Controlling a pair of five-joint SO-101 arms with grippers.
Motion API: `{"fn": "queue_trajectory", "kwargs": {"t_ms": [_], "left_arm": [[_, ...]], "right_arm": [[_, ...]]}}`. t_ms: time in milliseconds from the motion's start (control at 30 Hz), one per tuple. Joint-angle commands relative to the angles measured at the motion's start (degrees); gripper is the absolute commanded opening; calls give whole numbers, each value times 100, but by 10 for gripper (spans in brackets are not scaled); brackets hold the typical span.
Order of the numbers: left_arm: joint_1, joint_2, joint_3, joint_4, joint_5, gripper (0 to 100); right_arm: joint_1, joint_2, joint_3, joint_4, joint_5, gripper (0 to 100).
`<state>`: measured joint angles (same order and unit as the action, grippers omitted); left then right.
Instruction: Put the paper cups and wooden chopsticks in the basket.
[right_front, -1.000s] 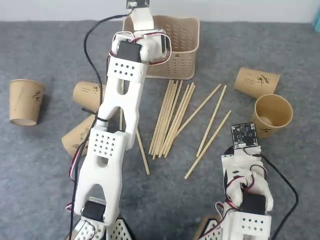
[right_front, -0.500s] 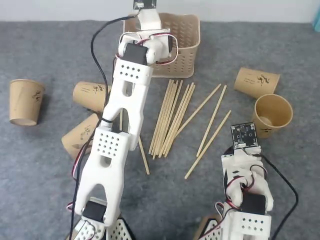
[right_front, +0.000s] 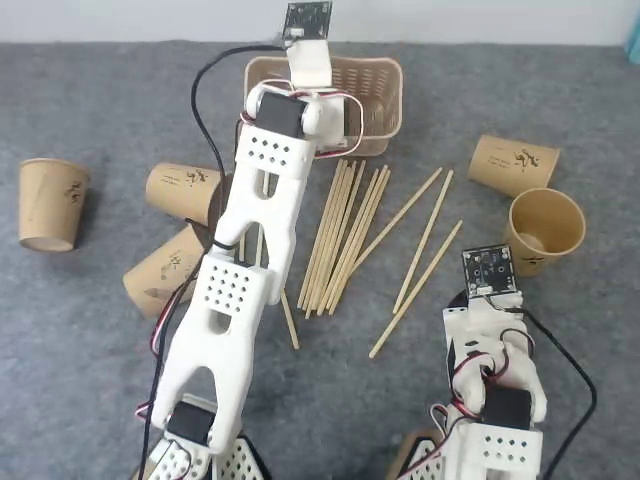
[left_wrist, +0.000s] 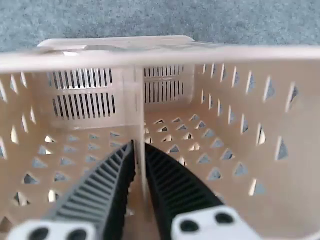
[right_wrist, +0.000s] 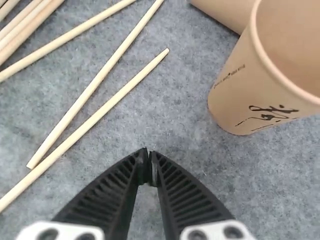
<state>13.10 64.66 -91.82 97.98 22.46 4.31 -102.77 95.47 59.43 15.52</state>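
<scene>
A tan slotted basket (right_front: 382, 98) stands at the far edge of the table. My left gripper (left_wrist: 139, 146) hangs inside the basket (left_wrist: 240, 125), shut on a thin wall of it. Several chopsticks (right_front: 340, 235) lie fanned out in front of the basket. Two paper cups (right_front: 185, 190) (right_front: 165, 268) lie on their sides beside the left arm, and a third (right_front: 50, 203) lies on its side further left. My right gripper (right_wrist: 149, 154) is shut on nothing, low over the carpet beside an upright cup (right_wrist: 265, 75) and loose chopsticks (right_wrist: 95, 85).
On the right, another cup (right_front: 513, 163) lies on its side behind the upright cup (right_front: 545, 230). The right arm (right_front: 490, 340) stays folded at the near edge. Grey carpet covers the table.
The left arm has drawn back a little, bringing its gripper slightly lower in the basket. The basket has shifted slightly. The right arm has kept still.
</scene>
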Motion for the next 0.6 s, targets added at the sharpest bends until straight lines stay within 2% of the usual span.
{"fn": "queue_trajectory", "kwargs": {"t_ms": [0,200,433,567], "left_arm": [[-35,264,-426,273,105,12],[-79,413,-435,149,97,16],[-97,-26,-418,70,-149,21],[-167,-105,-418,70,-123,133]], "right_arm": [[84,-101,88,-119,79,9],[84,-101,88,-119,79,9],[84,-101,88,-119,79,9],[84,-101,88,-119,79,9]]}}
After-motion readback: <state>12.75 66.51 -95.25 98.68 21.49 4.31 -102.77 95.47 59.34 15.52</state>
